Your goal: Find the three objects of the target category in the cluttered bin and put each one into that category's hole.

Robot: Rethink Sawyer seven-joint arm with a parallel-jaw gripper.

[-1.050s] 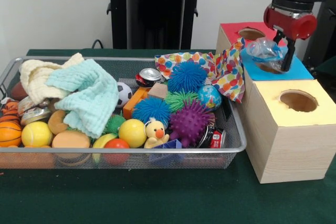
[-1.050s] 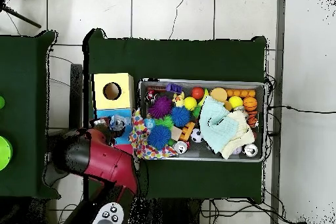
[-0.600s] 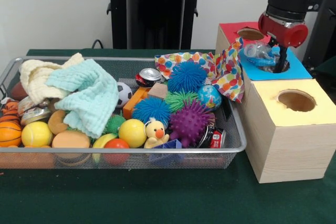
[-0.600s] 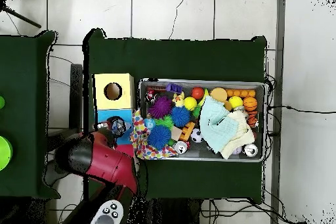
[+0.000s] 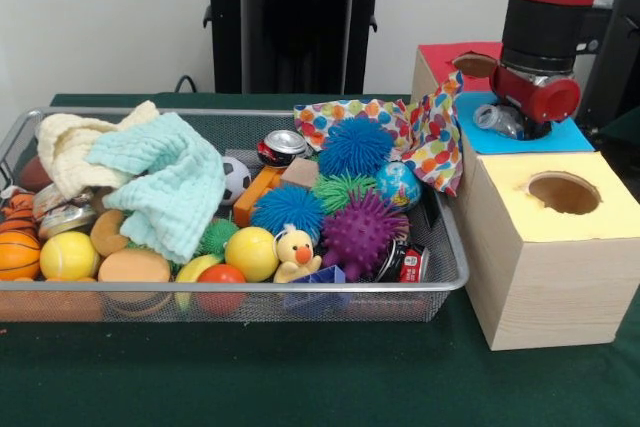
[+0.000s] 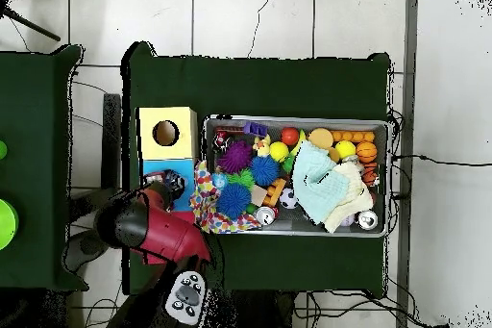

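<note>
— While the gripper (image 5: 530, 119) sits low over the blue box (image 5: 570, 135) at upper right, where is the clear plastic bottle (image 5: 497, 119)?
— It lies at the hole's rim, beside the gripper; whether the gripper pinches it cannot be told.

The hand (image 5: 528, 117) lowered the clear bottle (image 5: 497, 119) (crumpled) to the blue hole's rim.

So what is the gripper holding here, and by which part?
A crumpled clear plastic bottle sits at the gripper over the blue box hole; the arm hides the fingers, so hold and grip point cannot be told.
</note>
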